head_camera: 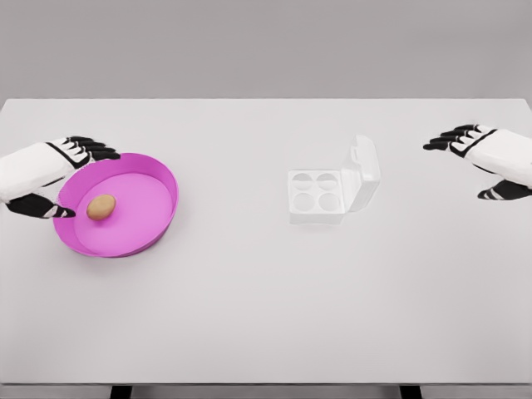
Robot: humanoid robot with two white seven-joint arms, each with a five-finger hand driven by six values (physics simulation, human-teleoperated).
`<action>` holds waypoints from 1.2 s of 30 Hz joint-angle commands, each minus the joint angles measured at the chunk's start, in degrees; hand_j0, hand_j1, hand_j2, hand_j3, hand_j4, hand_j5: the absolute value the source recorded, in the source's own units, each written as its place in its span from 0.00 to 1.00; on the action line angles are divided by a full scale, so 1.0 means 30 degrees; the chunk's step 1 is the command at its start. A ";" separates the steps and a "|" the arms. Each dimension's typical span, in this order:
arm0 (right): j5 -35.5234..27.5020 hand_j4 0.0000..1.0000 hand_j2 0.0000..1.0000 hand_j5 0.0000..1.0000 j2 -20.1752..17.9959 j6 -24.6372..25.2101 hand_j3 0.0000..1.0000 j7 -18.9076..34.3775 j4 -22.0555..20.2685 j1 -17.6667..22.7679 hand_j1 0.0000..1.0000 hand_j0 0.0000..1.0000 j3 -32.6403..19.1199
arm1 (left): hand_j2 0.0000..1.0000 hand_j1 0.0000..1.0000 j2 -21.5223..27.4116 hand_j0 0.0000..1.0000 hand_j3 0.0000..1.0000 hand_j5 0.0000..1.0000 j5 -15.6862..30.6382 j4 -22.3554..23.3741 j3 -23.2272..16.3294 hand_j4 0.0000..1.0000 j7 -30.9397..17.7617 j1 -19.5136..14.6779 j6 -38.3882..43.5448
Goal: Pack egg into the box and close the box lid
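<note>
A brown egg (101,207) lies inside a round magenta dish (150,179) on the left of the white table. A white egg box (317,197) with several round cups stands right of the middle, its lid (364,172) swung open and tilted up on the right side. My left hand (62,179) hovers at the dish's left rim, fingers spread over the edge, holding nothing. My right hand (478,158) hangs at the far right, well right of the box, fingers spread and empty.
The white table (266,316) runs across the whole view, with its front edge near the bottom. A plain grey wall lies behind it.
</note>
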 commanded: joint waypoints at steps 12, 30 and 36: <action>0.1256 1.00 1.00 1.00 0.1341 0.0062 1.00 -0.0012 0.0739 0.1875 1.00 1.00 -0.3508 | 1.00 1.00 0.1985 1.00 1.00 1.00 0.6214 -0.2172 -0.1254 1.00 -0.2594 -0.0293 0.6257; 0.1374 1.00 1.00 1.00 0.1459 0.0062 1.00 -0.0012 0.2086 0.0703 1.00 1.00 0.0388 | 0.95 0.95 0.2779 0.95 0.95 0.95 0.3547 -0.2494 -0.4097 0.95 -0.2594 -0.1992 0.7955; 0.1403 1.00 1.00 1.00 0.1400 0.0062 1.00 -0.0012 0.1969 0.0762 1.00 1.00 0.0417 | 0.91 0.91 0.2281 0.91 0.91 0.91 0.3050 -0.2406 -0.4390 0.91 -0.2594 -0.2080 0.8395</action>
